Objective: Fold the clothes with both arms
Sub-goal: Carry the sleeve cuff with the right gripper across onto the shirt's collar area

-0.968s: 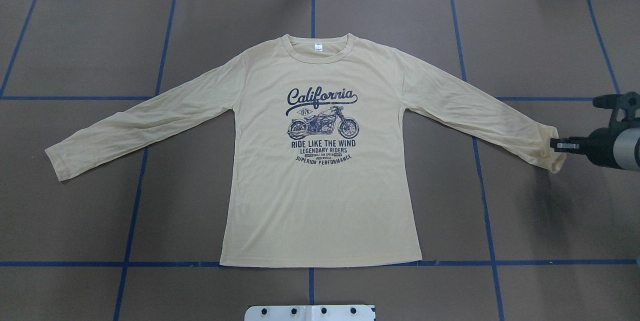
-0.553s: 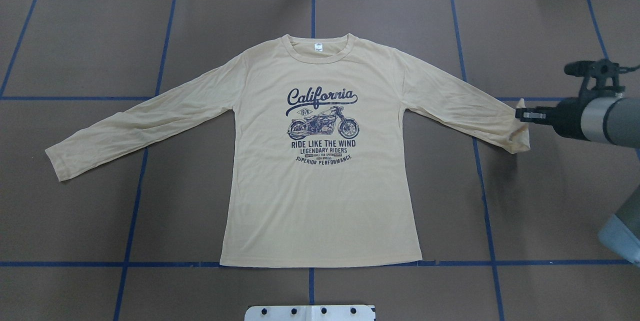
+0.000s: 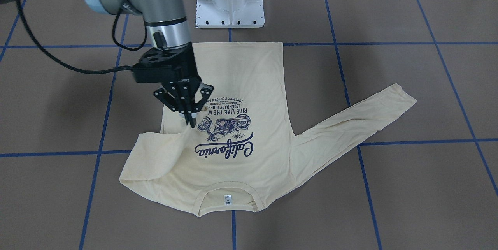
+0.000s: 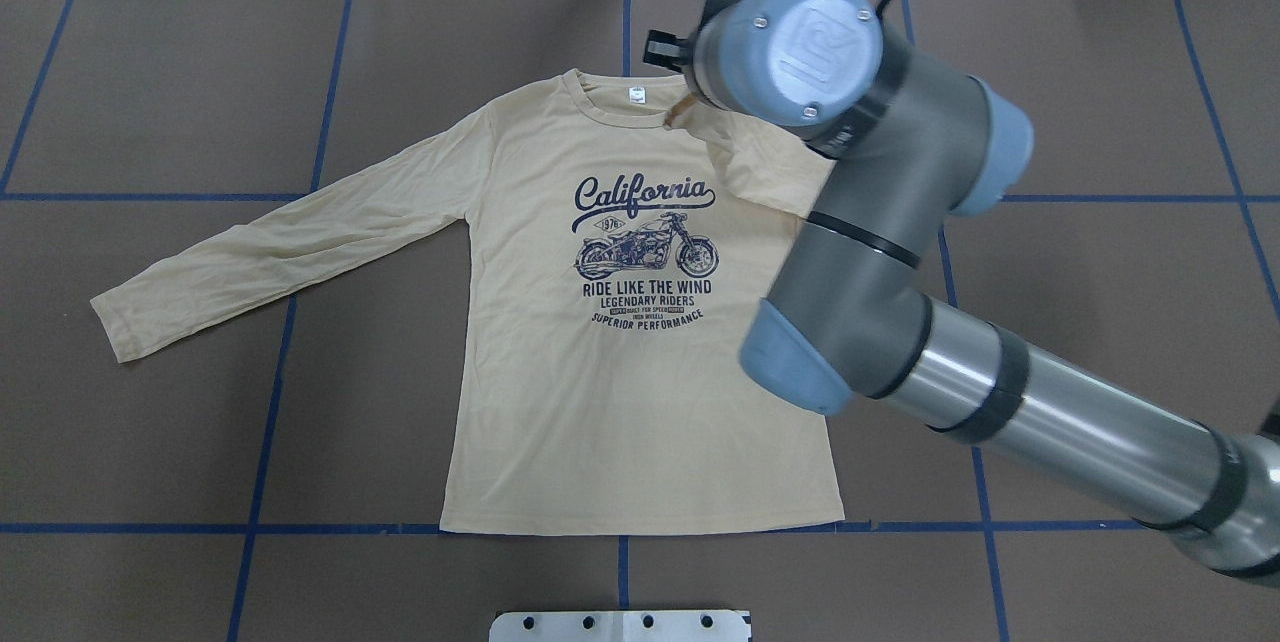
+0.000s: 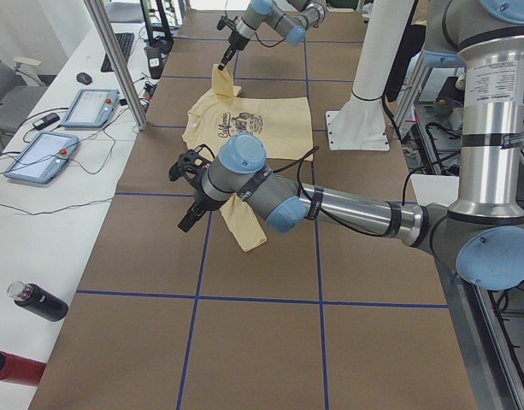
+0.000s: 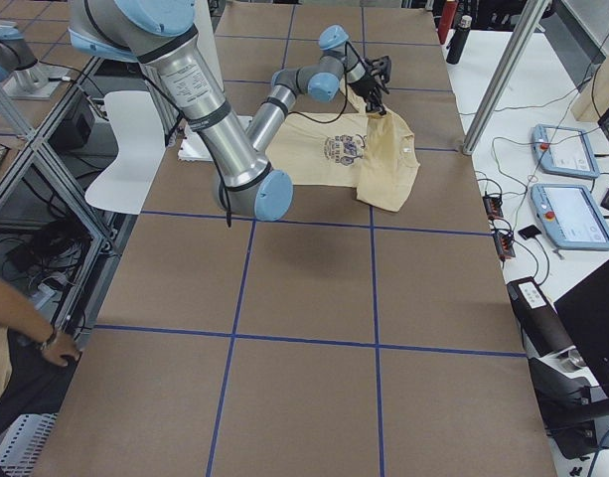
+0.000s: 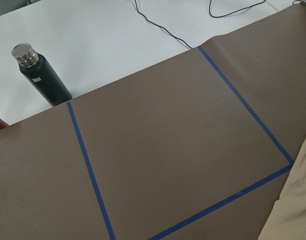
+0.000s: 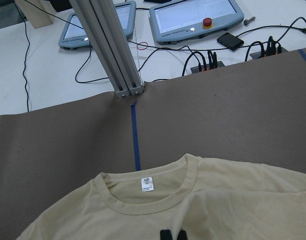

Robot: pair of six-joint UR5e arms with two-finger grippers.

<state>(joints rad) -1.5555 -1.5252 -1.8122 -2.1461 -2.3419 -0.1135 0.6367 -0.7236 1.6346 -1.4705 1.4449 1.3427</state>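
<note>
The pale cream-yellow T-shirt [image 4: 600,402] lies flat and print up on the brown table, its left sleeve [image 4: 250,252] stretched out. My right gripper [image 3: 190,119] is shut on the right sleeve's cuff [image 4: 682,112] and holds it above the chest, the sleeve doubled back over the shoulder. In the overhead view the right arm's wrist [image 4: 790,52] hides the fingers. The left gripper [image 5: 183,224] shows only in the exterior left view, beside the left cuff [image 5: 244,229]; I cannot tell whether it is open or shut. A cloth edge [image 7: 292,210] shows in the left wrist view.
The white pedestal base [image 3: 230,4] stands at the robot's edge of the table. A dark bottle [image 7: 43,80] and control tablets [image 5: 39,154] sit on the white bench beyond the far edge, by an aluminium post [image 8: 115,50]. A person's hand [image 6: 48,346] is at the table's right end.
My right gripper has carried the right cuff up and inward from the table's right side to above the chest near the collar. The right arm now reaches across the shirt's right half.
</note>
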